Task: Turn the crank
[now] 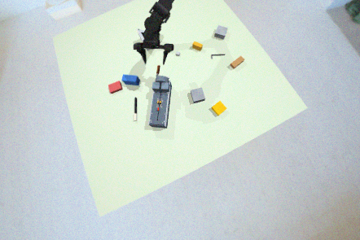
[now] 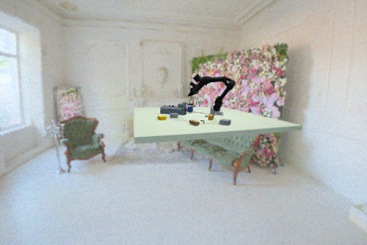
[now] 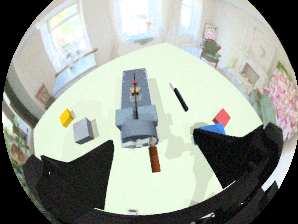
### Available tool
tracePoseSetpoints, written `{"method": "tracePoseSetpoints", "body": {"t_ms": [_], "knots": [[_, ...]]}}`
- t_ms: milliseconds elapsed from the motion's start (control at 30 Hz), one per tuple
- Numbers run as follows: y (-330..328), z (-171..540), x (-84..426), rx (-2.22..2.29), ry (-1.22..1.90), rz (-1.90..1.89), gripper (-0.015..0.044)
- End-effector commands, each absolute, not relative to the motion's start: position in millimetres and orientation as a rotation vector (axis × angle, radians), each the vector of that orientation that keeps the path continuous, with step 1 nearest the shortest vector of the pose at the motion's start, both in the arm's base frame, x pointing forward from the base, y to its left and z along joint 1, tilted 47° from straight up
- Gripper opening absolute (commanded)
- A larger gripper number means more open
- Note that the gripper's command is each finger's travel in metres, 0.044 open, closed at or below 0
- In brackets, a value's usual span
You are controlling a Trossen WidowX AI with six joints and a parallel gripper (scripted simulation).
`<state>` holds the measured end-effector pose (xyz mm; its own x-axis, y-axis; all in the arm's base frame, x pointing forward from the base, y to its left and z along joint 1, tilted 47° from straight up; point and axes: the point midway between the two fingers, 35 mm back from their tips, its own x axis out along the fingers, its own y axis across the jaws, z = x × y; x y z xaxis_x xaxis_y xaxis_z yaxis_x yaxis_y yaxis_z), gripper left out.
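The grey machine [image 1: 163,116] [image 2: 171,110] [image 3: 136,129] has a long slide bed and a blocky crank end. Its brown crank handle [image 1: 158,69] [image 3: 155,160] points toward the arm. A small red pointer [image 1: 158,109] [image 3: 134,81] shows on the slide, farther from the crank than the two brass marks [image 1: 159,102] [image 3: 134,91], with a visible gap between. Finer detail is blurred. My gripper [image 1: 155,63] [image 2: 190,95] [image 3: 154,136] is wide open and empty, raised above and back from the handle, touching nothing.
A blue block [image 1: 130,80] and a red block [image 1: 115,87] lie beside the crank end, and a black-and-white pen [image 1: 135,106] beside the bed. On the other side are a grey block [image 1: 198,95] and a yellow block [image 1: 219,108]. More small items lie nearer the arm's base.
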<state>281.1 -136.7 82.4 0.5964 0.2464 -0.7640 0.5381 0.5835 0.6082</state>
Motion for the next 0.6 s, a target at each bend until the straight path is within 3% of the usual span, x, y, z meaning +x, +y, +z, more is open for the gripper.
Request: {"method": "tracePoseSetpoints", "body": {"t_ms": [0, 567], "knots": [[-144, 86, 285, 0.963, 0.964, -0.176, 0.044], [-173, 69, 346, 0.866, 0.968, 0.113, 0.044]]}}
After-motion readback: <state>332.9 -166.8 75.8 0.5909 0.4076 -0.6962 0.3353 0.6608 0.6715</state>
